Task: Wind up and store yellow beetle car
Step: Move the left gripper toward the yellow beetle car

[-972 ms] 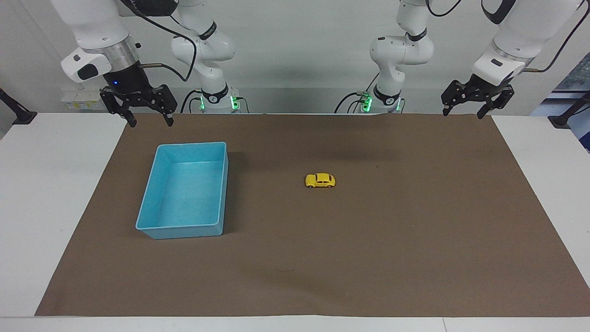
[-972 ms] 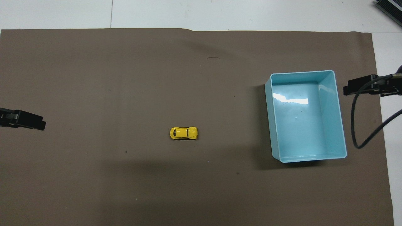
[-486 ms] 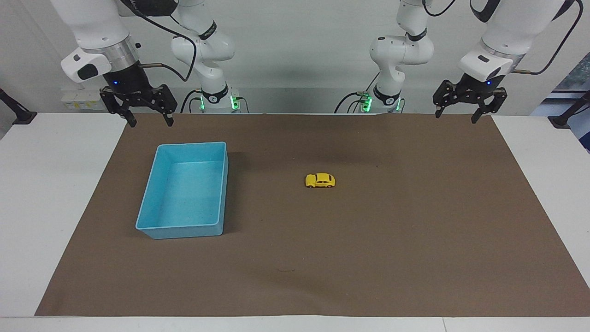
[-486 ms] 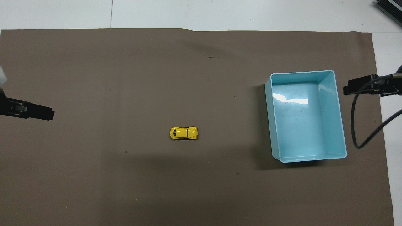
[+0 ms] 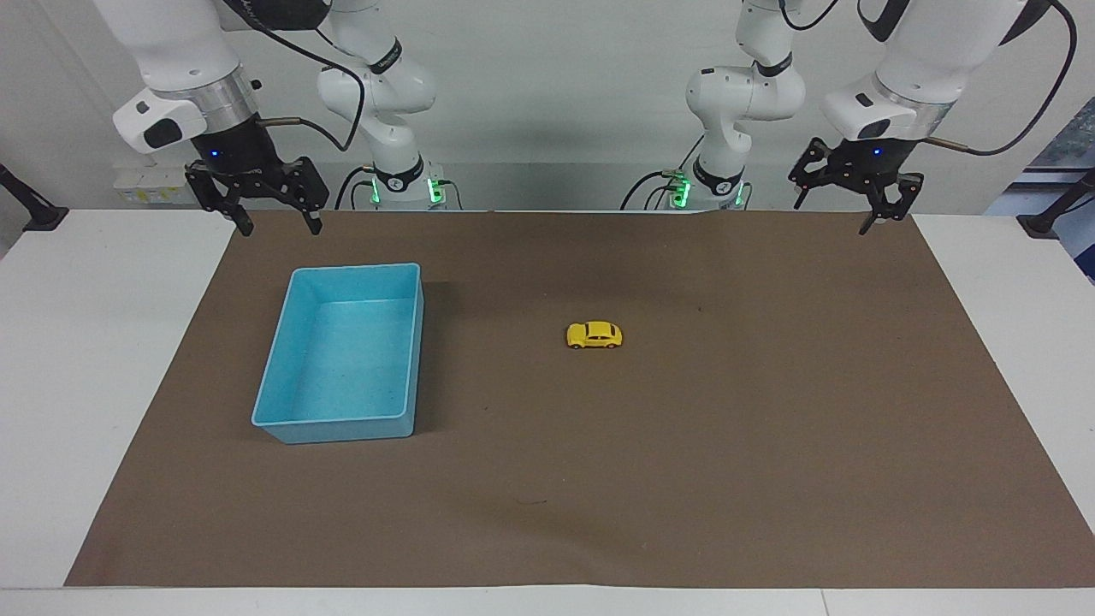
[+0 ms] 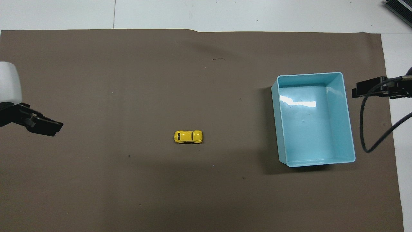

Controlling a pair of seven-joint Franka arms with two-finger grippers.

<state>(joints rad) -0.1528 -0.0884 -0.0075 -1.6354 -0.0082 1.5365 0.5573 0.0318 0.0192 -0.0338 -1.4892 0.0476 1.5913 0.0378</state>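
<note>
The yellow beetle car point(image 5: 594, 334) stands on its wheels on the brown mat near the table's middle; it also shows in the overhead view point(image 6: 188, 136). The empty blue bin point(image 5: 338, 428) sits toward the right arm's end of the table, also in the overhead view point(image 6: 312, 129). My left gripper point(image 5: 830, 216) hangs open and empty in the air over the middle of the mat's side at the left arm's end, well apart from the car; its tip shows in the overhead view point(image 6: 48, 125). My right gripper point(image 5: 278, 224) point(image 6: 359, 91) waits open and empty over the mat's edge beside the bin.
A brown mat point(image 5: 684, 479) covers most of the white table point(image 5: 85, 385). A black cable point(image 6: 365, 129) hangs from the right arm beside the bin. Both arm bases point(image 5: 402, 184) stand at the table's edge nearest the robots.
My left gripper has swung a little inward over the mat toward the table's middle and turned. The right gripper, the car and the bin have not moved.
</note>
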